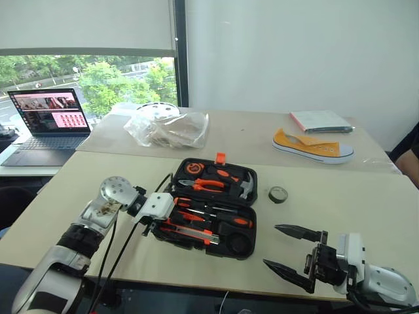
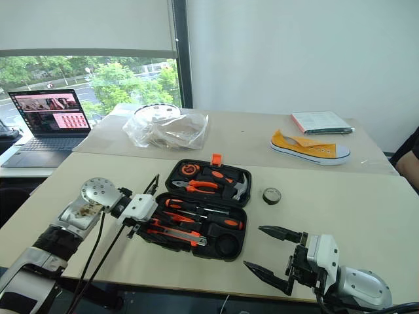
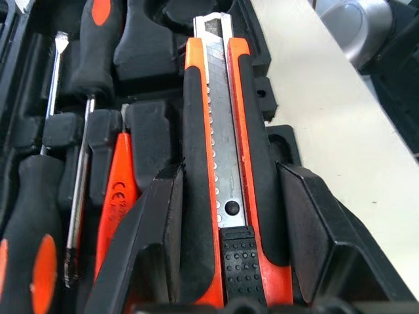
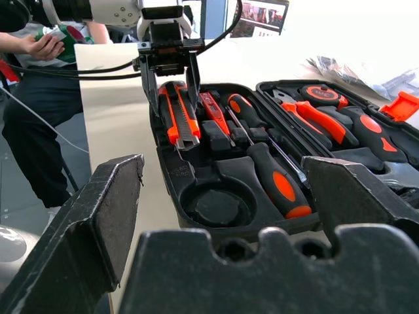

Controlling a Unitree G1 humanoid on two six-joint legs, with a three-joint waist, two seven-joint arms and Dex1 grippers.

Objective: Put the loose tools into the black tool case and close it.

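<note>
Case position: the black tool case (image 1: pixel 213 204) lies open at the centre of the table (image 1: pixel 340 209), lid half at 12 o'clock, tray half at 6 o'clock.
Left gripper: the left gripper (image 3: pixel 226 216) sits at the 9 o'clock end of the tray; its jaws straddle the utility knife (image 3: pixel 226 163), which lies in the recess along the tray's 6 o'clock edge. The pads stand close to the handle on both sides; firm contact cannot be confirmed.
Right gripper: the right gripper (image 1: pixel 293 252) hovers at 4 o'clock of the case, jaws spread wide, holding nothing.
Stowed tools: two screwdrivers (image 4: pixel 272 173) and the small orange tester (image 3: pixel 116 196) rest in tray recesses.
Loose item: the tape roll (image 1: pixel 278 194) lies on the table at 3 o'clock of the case, apart from it. The round recess (image 4: pixel 216 206) in the tray stands empty.
Risk 1: withdrawing the left jaws at a slant could drag the knife out of its recess.
Risk 2: a knife seated proud would probably block the lid.
Risk 3: closing before the tape roll is stowed leaves the task unfinished.
Risk 4: the roll may skid or roll away under a poor pinch.
Markings: a "CE" mark is embossed on the tester; no brand name is legible.
</note>
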